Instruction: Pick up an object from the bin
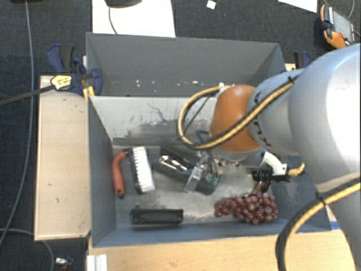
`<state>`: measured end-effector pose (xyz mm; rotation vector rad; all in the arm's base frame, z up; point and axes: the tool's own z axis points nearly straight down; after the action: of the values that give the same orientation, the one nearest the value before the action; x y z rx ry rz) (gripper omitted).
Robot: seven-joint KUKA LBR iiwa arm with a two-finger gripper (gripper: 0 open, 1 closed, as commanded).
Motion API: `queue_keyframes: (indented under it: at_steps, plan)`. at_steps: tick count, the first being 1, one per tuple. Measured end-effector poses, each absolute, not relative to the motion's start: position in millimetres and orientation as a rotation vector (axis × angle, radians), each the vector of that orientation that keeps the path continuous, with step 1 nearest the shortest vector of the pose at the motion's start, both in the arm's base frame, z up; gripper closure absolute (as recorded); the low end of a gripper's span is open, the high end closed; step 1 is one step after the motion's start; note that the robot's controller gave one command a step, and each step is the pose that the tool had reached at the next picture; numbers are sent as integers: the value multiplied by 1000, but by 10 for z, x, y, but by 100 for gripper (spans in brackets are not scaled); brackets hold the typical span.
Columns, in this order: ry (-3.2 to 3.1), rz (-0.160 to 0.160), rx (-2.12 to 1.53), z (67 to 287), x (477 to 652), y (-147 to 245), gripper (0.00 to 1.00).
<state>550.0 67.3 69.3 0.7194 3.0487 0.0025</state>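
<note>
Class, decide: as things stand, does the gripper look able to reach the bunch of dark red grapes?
Probably yes: the grapes lie uncovered on the bin floor close to the gripper, with nothing piled on them.

The arm [316,112] was seen reaching into the bin [180,61] across its right wall, with the broad grey link carried above that wall. The orange wrist cover [234,120] was held over the bin's middle, looped by a yellow cable [192,109]. The gripper [203,176] was pointed downward, apparently near the bin's floor.
</note>
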Motion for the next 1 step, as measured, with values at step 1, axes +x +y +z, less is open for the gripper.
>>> queue_keyframes:
  at_steps: [1]
  plan:
    - [3049, 3, 719, 693, 5500, 673, 100]
